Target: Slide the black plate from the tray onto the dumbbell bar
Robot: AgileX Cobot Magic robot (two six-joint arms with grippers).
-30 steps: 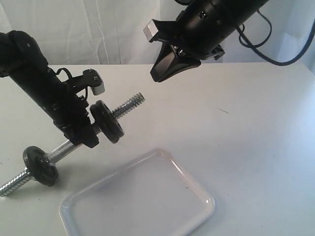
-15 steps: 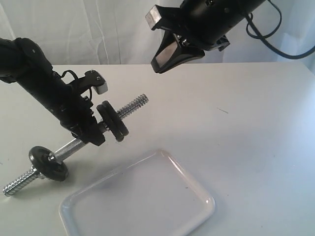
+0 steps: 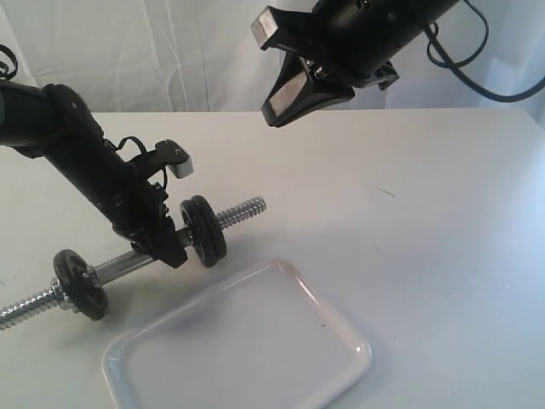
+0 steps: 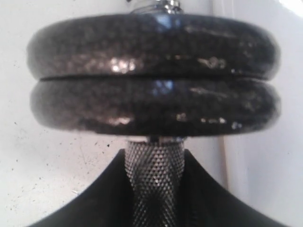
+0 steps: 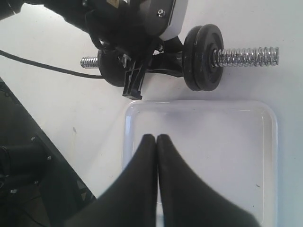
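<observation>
My left gripper [image 3: 166, 247] is shut on the knurled middle of the dumbbell bar [image 3: 128, 264], which runs low across the table, nearly level. Two black discs sit flush together on the bar just beyond the fingers. The outer one, toward the threaded end [image 3: 247, 209], is the black plate [image 3: 216, 230]. In the left wrist view the plate [image 4: 151, 45] lies on the far side of the other disc [image 4: 151, 106]. A third disc [image 3: 81, 284] sits near the bar's other end. The white tray [image 3: 341, 328] holds nothing. My right gripper [image 3: 285, 98] hangs high above the table, shut and holding nothing.
The tray [image 5: 270, 142] lies directly under the right gripper [image 5: 156, 137], next to the disc pair [image 5: 203, 56]. A white cloth backdrop closes off the rear. A cable [image 5: 42, 66] loops in the air by the left arm.
The left arm has lowered the bar, tipping its raised threaded end down to nearly level. The right gripper rose a second ago and has since held still.
</observation>
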